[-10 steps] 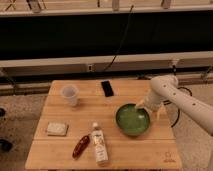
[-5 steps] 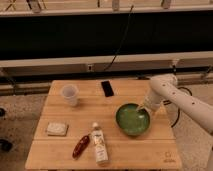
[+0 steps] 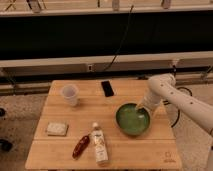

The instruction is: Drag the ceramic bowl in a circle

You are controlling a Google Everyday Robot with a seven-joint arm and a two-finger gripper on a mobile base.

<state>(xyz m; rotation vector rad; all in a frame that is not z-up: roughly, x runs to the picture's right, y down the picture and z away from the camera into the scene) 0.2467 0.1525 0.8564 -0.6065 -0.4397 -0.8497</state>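
Low over the counter (image 3: 60, 150), the gripper (image 3: 144, 109) sat at the ceramic bowl's (image 3: 133, 120) far right rim. Its fingers were spread, not pressed together.

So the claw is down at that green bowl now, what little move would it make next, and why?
Probably a short curving pull that sweeps the ceramic bowl toward the middle of the table. The claw is already at the bowl's far right rim, so the drag can start, and the bare wood lies on the bowl's left, short of the bottle.
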